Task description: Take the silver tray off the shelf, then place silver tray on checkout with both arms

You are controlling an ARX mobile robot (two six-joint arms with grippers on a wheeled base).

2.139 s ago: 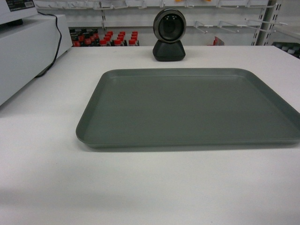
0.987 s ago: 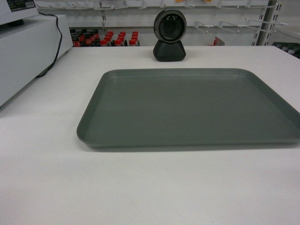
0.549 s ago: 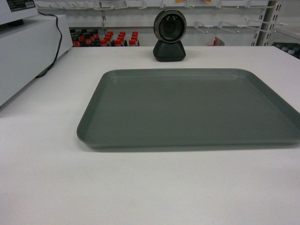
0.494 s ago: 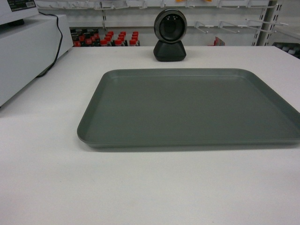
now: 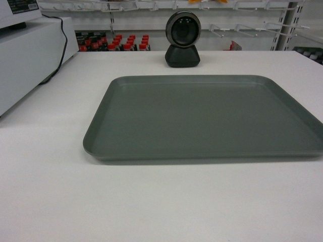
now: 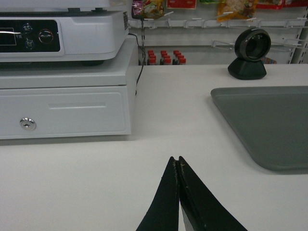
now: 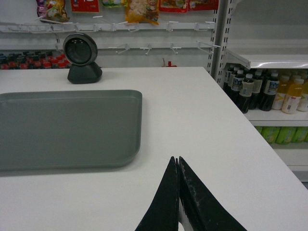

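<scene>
Tray [image 5: 202,118] lies flat on the desk [image 5: 50,191], right of the closed left pincer [image 6: 178,163] and left of the closed right pincer [image 7: 176,163], both clear of it; placement looks done, so draw arms back without nudging its rim.

The silver tray [image 5: 202,118] lies flat on the checkout tabletop [image 5: 50,191], a broad dull grey-green rectangle with rounded corners and a low raised rim, empty. It fills the middle and right of the head view, its right end cut by the frame edge. The white tabletop shows bare around it. The shelf [image 7: 269,60], white-boarded, stands at the right of the right wrist view.
</scene>
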